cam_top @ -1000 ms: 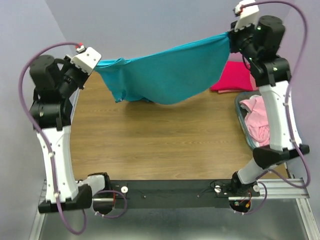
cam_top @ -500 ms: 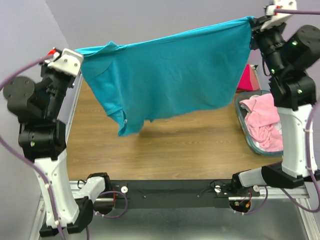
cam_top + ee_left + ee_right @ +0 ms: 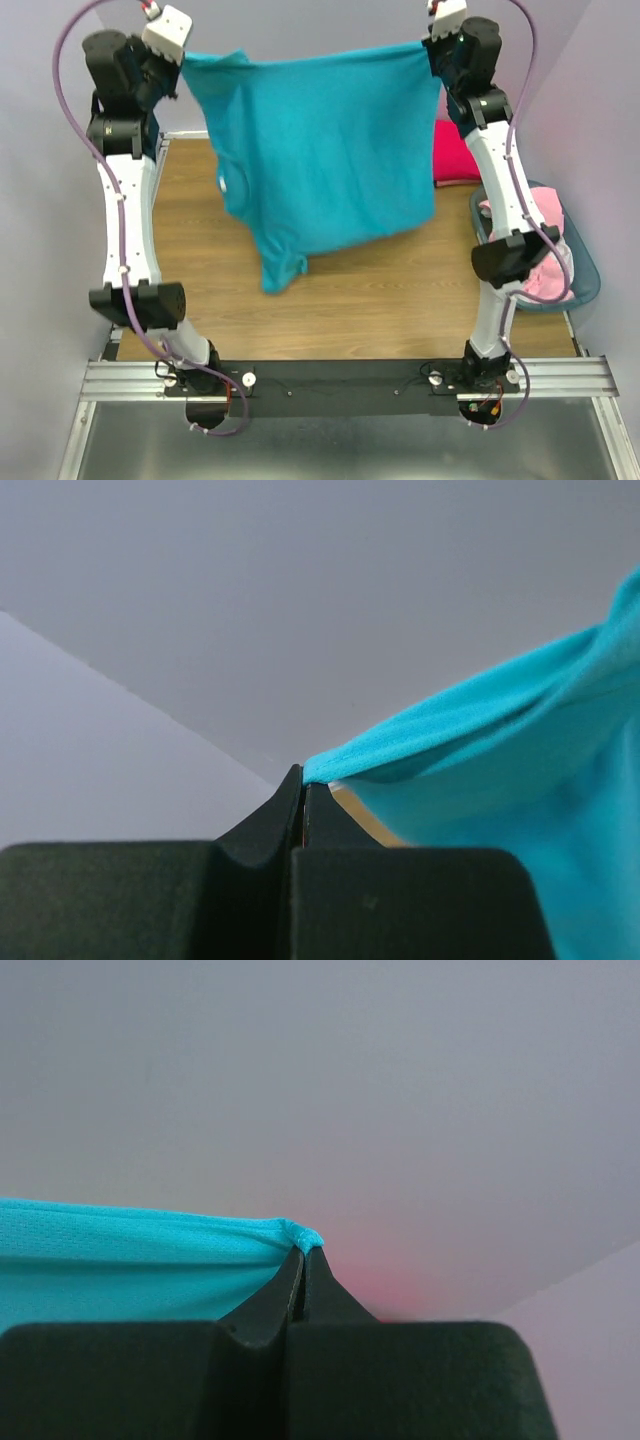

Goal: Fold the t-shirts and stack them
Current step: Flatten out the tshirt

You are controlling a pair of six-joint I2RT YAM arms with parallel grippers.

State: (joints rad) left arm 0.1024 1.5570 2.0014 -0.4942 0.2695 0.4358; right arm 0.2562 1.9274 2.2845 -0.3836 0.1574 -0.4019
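Observation:
A teal t-shirt (image 3: 320, 150) hangs spread out high above the table, stretched between both arms. My left gripper (image 3: 184, 58) is shut on its upper left corner, and in the left wrist view the teal t-shirt (image 3: 500, 770) runs off to the right from the pinched jaws of the left gripper (image 3: 303, 780). My right gripper (image 3: 428, 47) is shut on the upper right corner; the teal t-shirt hem (image 3: 150, 1245) leads left from the right gripper (image 3: 303, 1255). A crimson-pink t-shirt (image 3: 455, 155) lies folded at the back right. Light pink t-shirts (image 3: 550, 270) sit in the basket.
A blue-tinted plastic basket (image 3: 590, 275) stands at the table's right edge, partly behind the right arm. The wooden table (image 3: 380, 310) lies below the hanging shirt. A purple wall rises behind, and the black rail with both arm bases runs along the near edge.
Both arms have drawn closer together, holding up the teal t-shirt. It now hangs flat and full length instead of sagging between them.

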